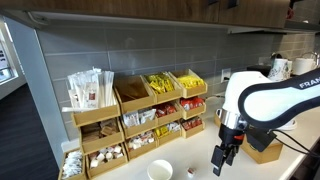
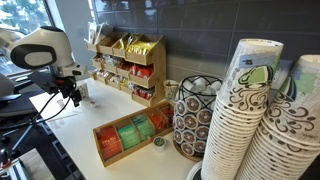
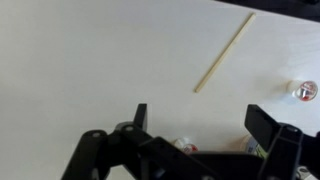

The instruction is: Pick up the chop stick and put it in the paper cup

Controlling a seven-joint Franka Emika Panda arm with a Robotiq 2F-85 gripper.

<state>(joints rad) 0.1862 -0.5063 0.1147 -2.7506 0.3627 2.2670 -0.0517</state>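
Observation:
A thin pale wooden chopstick (image 3: 224, 52) lies at a slant on the white counter in the wrist view, ahead of and apart from my gripper (image 3: 200, 120). The gripper's jaws are wide open and empty. In an exterior view the gripper (image 1: 225, 158) hangs just above the counter, right of the small white paper cup (image 1: 160, 170), which stands upright near the front edge. In an exterior view my gripper (image 2: 72, 97) is at the far left over the counter. The cup is partly in the wrist view.
A wooden organizer of condiment packets (image 1: 140, 110) stands against the wall and shows in both exterior views (image 2: 130, 60). A small round creamer pod (image 3: 303, 90) lies near the chopstick. A wooden tea box (image 2: 130, 135), a wire holder (image 2: 192, 115) and tall patterned cup stacks (image 2: 240, 120) stand further along.

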